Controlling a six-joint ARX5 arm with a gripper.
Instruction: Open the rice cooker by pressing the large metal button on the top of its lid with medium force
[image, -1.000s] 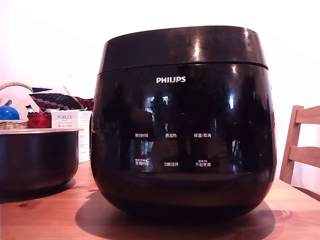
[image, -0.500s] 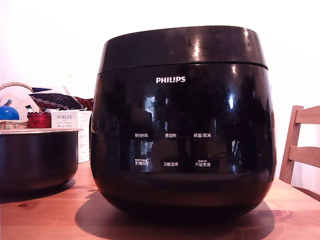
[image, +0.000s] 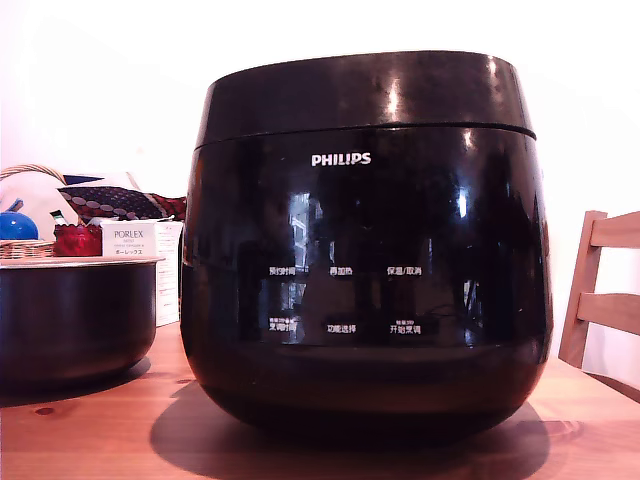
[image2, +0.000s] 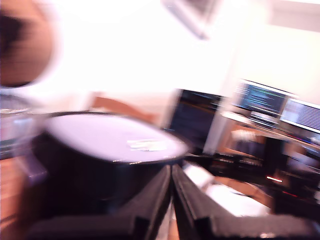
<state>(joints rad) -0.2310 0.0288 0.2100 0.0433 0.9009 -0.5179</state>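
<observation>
Nothing has shifted; closed hand hovers beside the rice cooker.

A wooden table carries the rice cooker; a dark pot sits beside it, on the exterior view's left.

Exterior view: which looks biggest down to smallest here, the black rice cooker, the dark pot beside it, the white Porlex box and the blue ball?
1. The rice cooker, by far.
2. The dark pot, partly cut off.
3. The Porlex box, partly hidden.
4. The blue ball, partly hidden.
The last two sit farther back, so their true sizes are unsure.
</observation>
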